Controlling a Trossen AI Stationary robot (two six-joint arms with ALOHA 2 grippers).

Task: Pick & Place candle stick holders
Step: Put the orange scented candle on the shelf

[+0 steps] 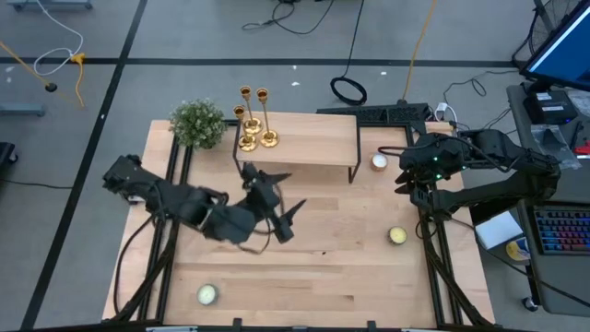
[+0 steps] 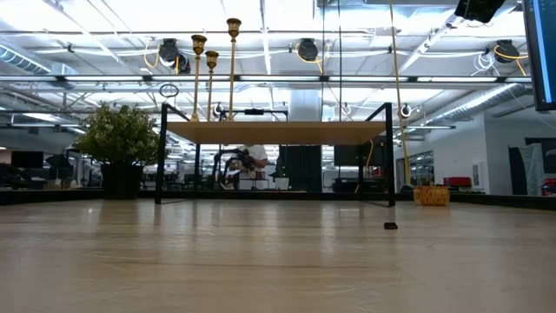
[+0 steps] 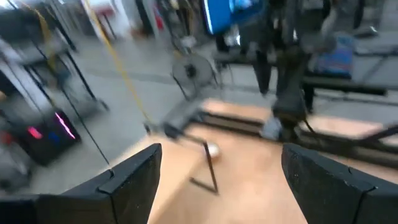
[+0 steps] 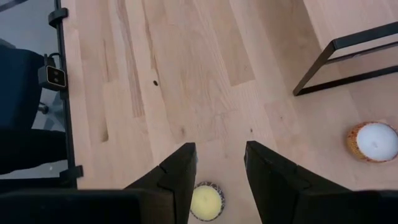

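Wooden table [image 1: 304,267], black-legged shelf [image 1: 318,138] at back, plant [image 1: 197,123] beside shelf, three candles: [image 1: 379,162], [image 1: 397,236], [image 1: 206,294], keyboard [image 1: 564,231] off table

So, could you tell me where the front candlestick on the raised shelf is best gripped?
Probably mid-stem. The front candlestick stands upright at the shelf's left end, its thin stem rising above a flared base. Come level from the open table side, since two more stand close behind and the plant is to its left.
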